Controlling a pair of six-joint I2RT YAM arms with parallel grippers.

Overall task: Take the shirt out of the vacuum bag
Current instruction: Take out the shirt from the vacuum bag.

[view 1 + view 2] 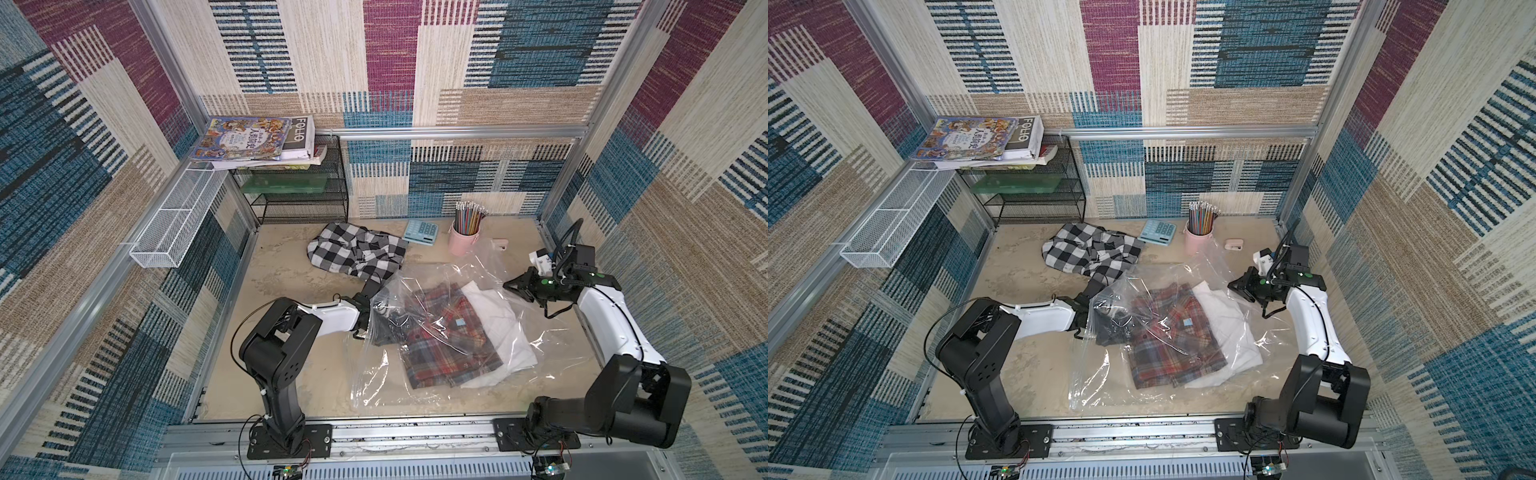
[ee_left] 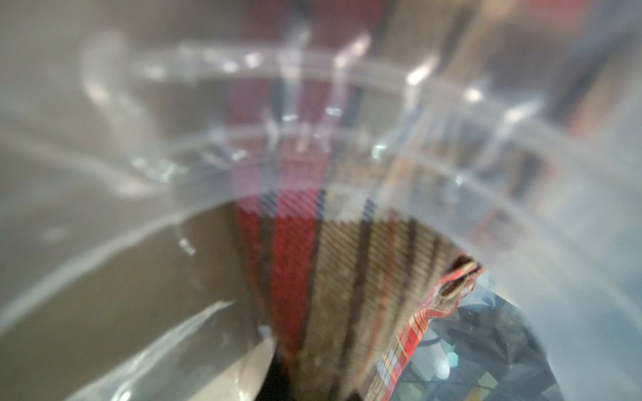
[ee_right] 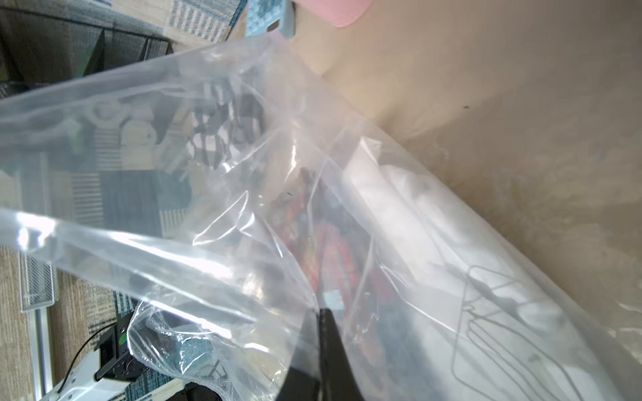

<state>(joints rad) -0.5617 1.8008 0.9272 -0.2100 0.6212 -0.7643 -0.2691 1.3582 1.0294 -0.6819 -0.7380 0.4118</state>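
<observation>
The clear vacuum bag lies crinkled in the middle of the table. Inside it are a red plaid shirt and a white garment. My left gripper reaches in through the bag's left opening, under the film. In the left wrist view the plaid shirt fills the space at the jaws, which are shut on it, their fingers hidden. My right gripper is shut on the bag's upper film at the right side, lifted off the table.
A black-and-white checked shirt lies loose behind the bag. A calculator, a pink cup of pencils and a small pink item stand along the back. A black mesh rack with books and a white wire basket are at the back left.
</observation>
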